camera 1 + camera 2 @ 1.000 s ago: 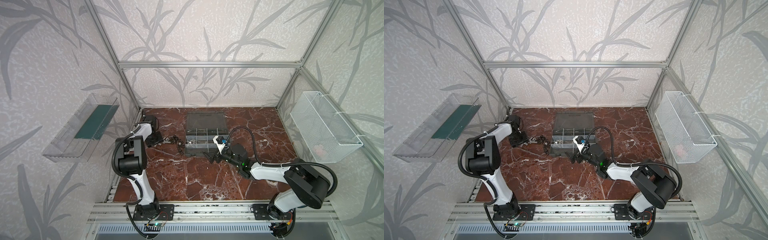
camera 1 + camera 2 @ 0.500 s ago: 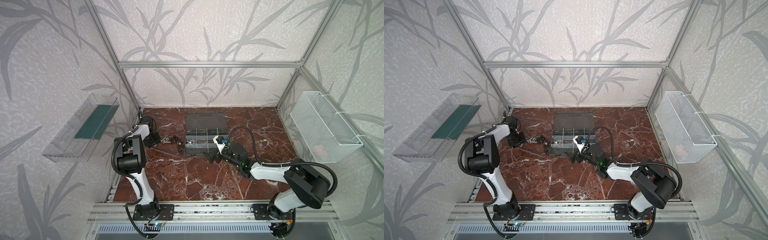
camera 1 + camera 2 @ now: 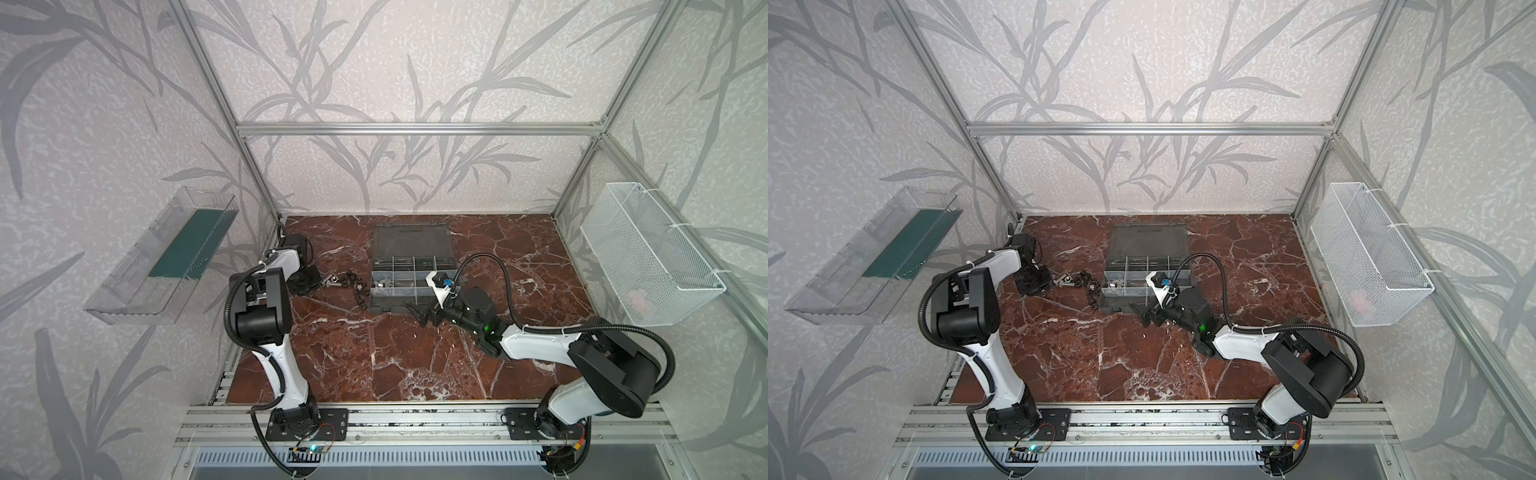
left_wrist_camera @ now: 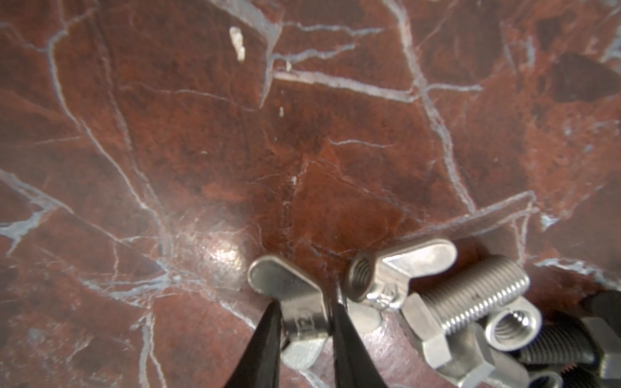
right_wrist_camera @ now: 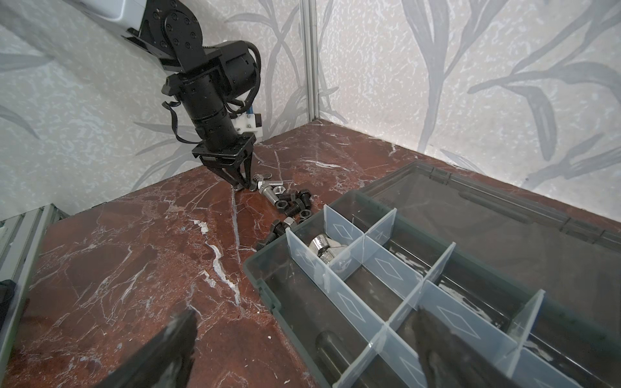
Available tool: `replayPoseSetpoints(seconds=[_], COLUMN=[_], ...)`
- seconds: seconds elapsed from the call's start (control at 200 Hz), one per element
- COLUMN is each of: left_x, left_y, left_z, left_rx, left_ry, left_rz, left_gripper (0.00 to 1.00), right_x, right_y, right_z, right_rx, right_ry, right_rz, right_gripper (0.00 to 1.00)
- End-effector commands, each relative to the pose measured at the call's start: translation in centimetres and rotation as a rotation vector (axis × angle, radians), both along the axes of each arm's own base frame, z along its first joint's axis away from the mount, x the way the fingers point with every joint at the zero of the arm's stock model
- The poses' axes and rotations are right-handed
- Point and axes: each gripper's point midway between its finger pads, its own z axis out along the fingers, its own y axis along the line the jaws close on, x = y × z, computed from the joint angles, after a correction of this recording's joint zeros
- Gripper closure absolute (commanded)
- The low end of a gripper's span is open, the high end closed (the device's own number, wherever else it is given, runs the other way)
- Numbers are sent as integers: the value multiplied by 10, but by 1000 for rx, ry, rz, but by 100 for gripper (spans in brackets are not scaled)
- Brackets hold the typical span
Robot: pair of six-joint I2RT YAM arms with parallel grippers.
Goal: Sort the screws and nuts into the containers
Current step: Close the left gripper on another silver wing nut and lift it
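Note:
A loose pile of black and silver screws and nuts (image 3: 353, 286) (image 3: 1080, 285) lies on the marble just left of the open grey organizer case (image 3: 376, 301) (image 3: 1108, 303). At the pile's left end my left gripper (image 4: 305, 302) (image 3: 320, 284) (image 5: 243, 184) points down, closing on a silver wing nut (image 4: 285, 282) that rests on the floor. Beside it lie a second wing nut (image 4: 386, 272), a silver screw (image 4: 477, 295) and a silver hex nut (image 4: 510, 326). My right gripper (image 5: 305, 314) (image 3: 422, 313) hangs open and empty over the case's near corner. One of the containers holds silver pieces (image 5: 324, 248).
The case's lid (image 3: 411, 241) lies flat behind the compartments. A clear plastic tray (image 3: 166, 257) hangs on the left wall and a white wire basket (image 3: 648, 253) on the right wall. An aluminium rail (image 3: 415, 419) runs along the front edge.
The left gripper's jaws are closing in on the wing nut, and that arm has drawn slightly toward the left wall. The right arm has not moved.

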Motion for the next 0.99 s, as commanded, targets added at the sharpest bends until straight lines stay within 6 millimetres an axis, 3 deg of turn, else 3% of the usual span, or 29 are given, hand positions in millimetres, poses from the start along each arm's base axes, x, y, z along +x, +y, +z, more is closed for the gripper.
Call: replayPoseSetpoints(seconds=[0.0,0.135,0.355,0.525,0.705,0.99], left_x=[-10,-10,-8,0,12,22], left_y=[2,-1,-3,-11,-40,-100], left_z=[-14,-18,-14,5,38,76], left_rx=[6,-8,-13,-18,14,-23], left_ry=[54,65,52,-4,-112,-254], left_rz=[-2,-5,-7,-22,-110,-296], left_gripper=[74,73,86,87,88,88], right_x=[-1,-1,-1,-1,0,0], right_y=[3,3,3,2,2,3], right_z=[18,18,18,19,19,17], right_rx=[33,33,34,34,33,31], right_ry=[-30,-30,-32,-34,-34,-31], right_rz=[3,2,1,0,-2,0], right_gripper=[1,1,1,1,1,1])
